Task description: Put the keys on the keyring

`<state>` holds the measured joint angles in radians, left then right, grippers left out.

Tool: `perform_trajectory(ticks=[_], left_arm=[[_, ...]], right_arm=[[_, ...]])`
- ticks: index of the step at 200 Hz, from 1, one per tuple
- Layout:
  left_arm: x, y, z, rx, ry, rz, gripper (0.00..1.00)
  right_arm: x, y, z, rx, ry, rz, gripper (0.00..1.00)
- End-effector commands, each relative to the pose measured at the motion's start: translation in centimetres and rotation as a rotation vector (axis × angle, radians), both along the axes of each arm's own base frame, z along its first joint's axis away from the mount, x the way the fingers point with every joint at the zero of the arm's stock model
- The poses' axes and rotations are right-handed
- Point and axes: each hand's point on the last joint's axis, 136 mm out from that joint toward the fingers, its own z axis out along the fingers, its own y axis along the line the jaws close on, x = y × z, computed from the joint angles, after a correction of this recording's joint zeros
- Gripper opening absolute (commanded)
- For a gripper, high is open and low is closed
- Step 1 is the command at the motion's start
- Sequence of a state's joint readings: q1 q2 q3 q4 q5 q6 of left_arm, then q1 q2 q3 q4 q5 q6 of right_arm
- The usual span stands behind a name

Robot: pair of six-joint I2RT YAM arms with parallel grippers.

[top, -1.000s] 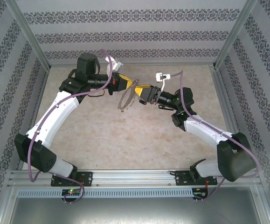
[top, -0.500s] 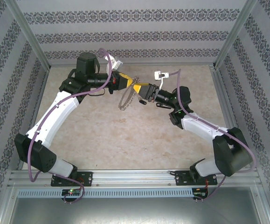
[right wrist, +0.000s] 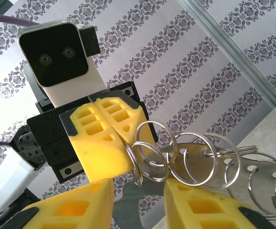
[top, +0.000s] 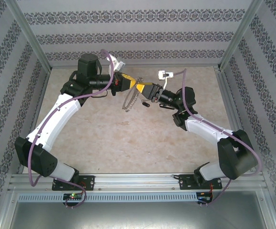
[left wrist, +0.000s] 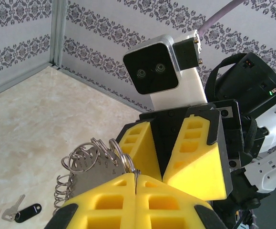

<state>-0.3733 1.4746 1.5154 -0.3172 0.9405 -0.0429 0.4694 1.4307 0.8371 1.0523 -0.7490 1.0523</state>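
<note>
While the left tool [left wrist: 135,177] is pinching the keyring [left wrist: 86,166] above the bench [left wrist: 33,124], the right tool [right wrist: 138,188] is hovering spread just beside it; the keys [left wrist: 22,211] are lying on the bench.

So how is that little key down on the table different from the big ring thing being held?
The key is tiny with a black tag; the keyring is a large loop fringed with many small rings. The key lies flat on the table, untouched; the keyring is held clear of it, pinched in the shut left hand. Both show silvery metal.
</note>
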Motion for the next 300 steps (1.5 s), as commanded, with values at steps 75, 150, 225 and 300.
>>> perform_trajectory(ticks=[75,150,225,300], left_arm=[[-0.6,-0.2,1.4,-0.029,-0.041,0.003,0.00],[-0.8,-0.2,1.3,-0.037,-0.037,0.000,0.00],[-0.8,-0.5,1.2,-0.040,-0.034,-0.008,0.00],[-0.2,-0.6,1.2,-0.057,-0.035,0.012,0.00]], right_arm=[[-2.9,-1.8,2.2,0.038,-0.092,-0.029,0.51],[-2.3,-1.1,3.3,0.051,-0.109,-0.024,0.52],[-0.8,-0.1,3.4,0.061,-0.103,-0.009,0.50],[-1.3,0.8,2.7,0.053,-0.092,0.021,0.38]])
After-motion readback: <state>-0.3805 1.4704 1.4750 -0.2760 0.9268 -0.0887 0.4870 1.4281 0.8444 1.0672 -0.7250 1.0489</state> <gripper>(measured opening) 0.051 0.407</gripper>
